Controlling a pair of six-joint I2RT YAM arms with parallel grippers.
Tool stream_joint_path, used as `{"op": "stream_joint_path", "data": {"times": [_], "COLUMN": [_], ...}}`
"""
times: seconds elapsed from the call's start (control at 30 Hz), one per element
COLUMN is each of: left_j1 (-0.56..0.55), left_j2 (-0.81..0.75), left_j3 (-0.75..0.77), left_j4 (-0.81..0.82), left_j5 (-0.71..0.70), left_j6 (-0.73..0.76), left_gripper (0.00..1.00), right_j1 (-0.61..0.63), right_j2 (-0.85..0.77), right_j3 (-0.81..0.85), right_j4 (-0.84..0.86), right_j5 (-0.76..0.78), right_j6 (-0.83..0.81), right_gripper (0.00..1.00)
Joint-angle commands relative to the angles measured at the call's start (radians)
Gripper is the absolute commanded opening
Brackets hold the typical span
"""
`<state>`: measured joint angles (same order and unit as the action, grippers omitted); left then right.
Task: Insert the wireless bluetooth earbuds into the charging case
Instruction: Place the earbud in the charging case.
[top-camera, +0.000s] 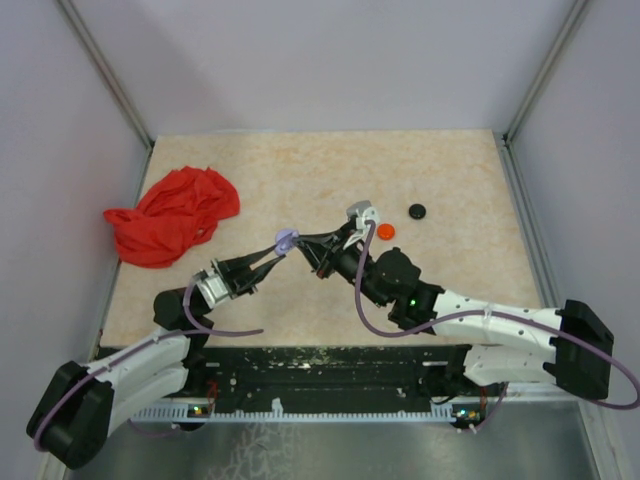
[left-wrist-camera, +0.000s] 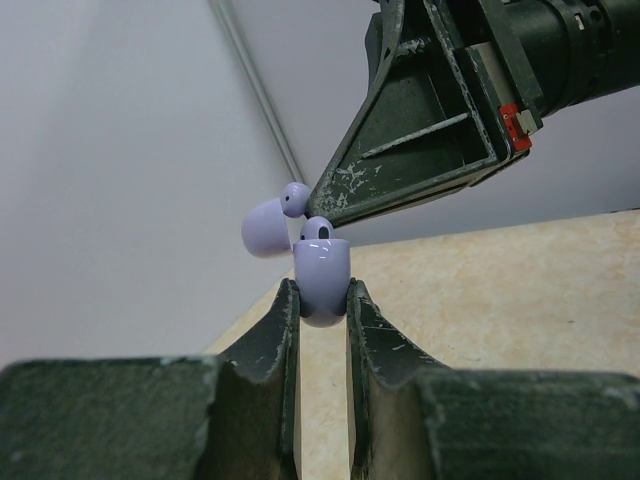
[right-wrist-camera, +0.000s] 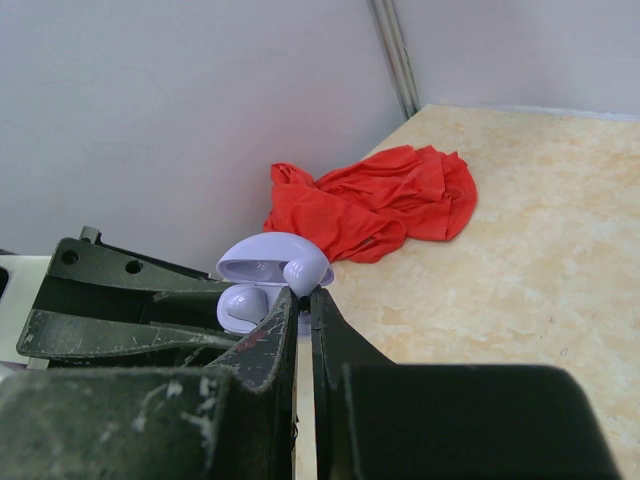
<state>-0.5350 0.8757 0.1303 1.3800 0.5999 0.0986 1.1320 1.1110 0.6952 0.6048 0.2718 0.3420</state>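
A lavender charging case (top-camera: 287, 240) with its lid open is held above the table. My left gripper (left-wrist-camera: 322, 296) is shut on the case body (left-wrist-camera: 322, 272), and the lid (left-wrist-camera: 265, 228) is swung back to the left. My right gripper (right-wrist-camera: 305, 298) is shut on a lavender earbud (right-wrist-camera: 303, 270) by its stem, with the bud at the case opening. In the left wrist view this earbud (left-wrist-camera: 296, 198) sits at the tip of the right fingers (left-wrist-camera: 420, 140), just above the case. Another earbud (right-wrist-camera: 238, 300) rests inside the case. The two grippers meet tip to tip (top-camera: 293, 245).
A crumpled red cloth (top-camera: 170, 215) lies at the far left and shows in the right wrist view (right-wrist-camera: 385, 205). A round orange disc (top-camera: 385, 231) and a round black disc (top-camera: 417, 210) lie right of the grippers.
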Motion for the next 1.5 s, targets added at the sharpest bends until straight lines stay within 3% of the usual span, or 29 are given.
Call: {"op": "stream_joint_path", "data": {"times": [0.0, 0.97, 1.47], "left_j1": [-0.002, -0.002, -0.002], "left_j2": [-0.005, 0.008, 0.012], "left_j3": [-0.008, -0.009, -0.015], "left_j4": [0.066, 0.076, 0.091], "left_j5": [0.0, -0.031, -0.049], "left_j6": [-0.031, -0.057, -0.074], "left_gripper": [0.0, 0.0, 0.0], "right_j1": [0.014, 0.053, 0.053], "right_j2": [0.013, 0.051, -0.006], "right_j3": [0.016, 0.062, 0.064], "right_j4": [0.042, -0.023, -0.049], "right_j5": [-0.001, -0.029, -0.019], "right_j6": [-0.008, -0.023, -0.041], "right_gripper": [0.0, 0.0, 0.31]}}
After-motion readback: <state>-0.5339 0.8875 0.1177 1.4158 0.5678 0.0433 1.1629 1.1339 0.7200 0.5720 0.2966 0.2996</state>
